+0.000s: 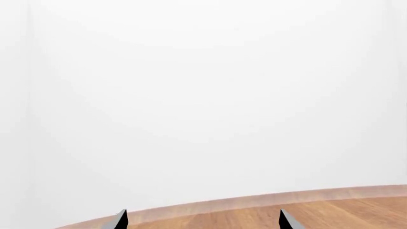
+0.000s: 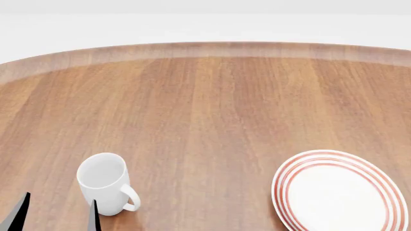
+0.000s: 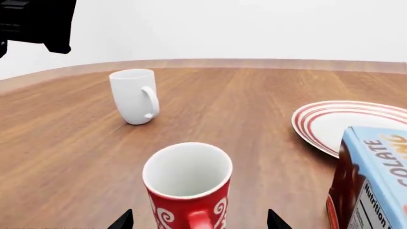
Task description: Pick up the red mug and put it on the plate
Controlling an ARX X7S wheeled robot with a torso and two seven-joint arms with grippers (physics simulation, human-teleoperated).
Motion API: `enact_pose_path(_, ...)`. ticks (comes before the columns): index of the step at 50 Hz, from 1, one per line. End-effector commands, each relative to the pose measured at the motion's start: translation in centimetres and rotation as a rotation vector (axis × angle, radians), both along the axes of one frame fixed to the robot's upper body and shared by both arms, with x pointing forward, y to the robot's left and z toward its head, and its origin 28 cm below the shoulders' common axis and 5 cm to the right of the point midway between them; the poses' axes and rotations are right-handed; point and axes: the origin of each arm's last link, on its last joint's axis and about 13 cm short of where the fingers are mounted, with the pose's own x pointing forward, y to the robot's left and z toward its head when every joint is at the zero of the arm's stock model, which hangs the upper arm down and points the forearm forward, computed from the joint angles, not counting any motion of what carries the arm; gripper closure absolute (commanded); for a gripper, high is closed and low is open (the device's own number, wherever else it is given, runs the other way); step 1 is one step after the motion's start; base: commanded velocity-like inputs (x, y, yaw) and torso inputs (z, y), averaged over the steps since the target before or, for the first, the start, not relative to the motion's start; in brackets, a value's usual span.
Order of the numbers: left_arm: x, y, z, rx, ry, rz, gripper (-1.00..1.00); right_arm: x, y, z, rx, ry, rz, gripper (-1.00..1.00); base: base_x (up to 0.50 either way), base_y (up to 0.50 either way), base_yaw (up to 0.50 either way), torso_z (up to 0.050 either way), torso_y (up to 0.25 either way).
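Right wrist view: red mug (image 3: 188,186) between spread right gripper (image 3: 199,222) fingertips.

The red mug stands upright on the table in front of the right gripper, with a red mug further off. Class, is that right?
One slip: the further mug is plain white, as the right wrist view shows. The red mug does stand upright before the right gripper.

left claw (image 2: 55,214) spread, right claw (image 3: 200,222) spread
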Motion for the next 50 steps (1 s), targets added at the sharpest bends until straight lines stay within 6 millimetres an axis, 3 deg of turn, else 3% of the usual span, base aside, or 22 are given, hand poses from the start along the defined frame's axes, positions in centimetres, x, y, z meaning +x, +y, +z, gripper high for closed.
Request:
enact_pose_path(1, 0.0, 0.0, 0.0, 0.002, -0.001, 0.002, -1.0, -0.4, 0.1, -0.2, 0.008, 0.005, -0.001, -1.0, 0.0, 0.0, 0.0, 0.0, 0.0)
enact_pose_path(16, 0.0, 0.0, 0.0, 0.002, -0.002, 0.0, -1.0, -1.1, 0.0, -0.8, 0.023, 0.02, -0.013, -1.0, 0.0, 0.0, 0.0, 0.0, 0.0)
enact_pose_path(50, 0.0, 0.0, 0.0, 0.0, -0.007, -0.002, -1.0, -0.6, -0.5, -3.2, 0.023, 0.05, -0.027, -1.0, 0.0, 0.0, 0.0, 0.0, 0.0)
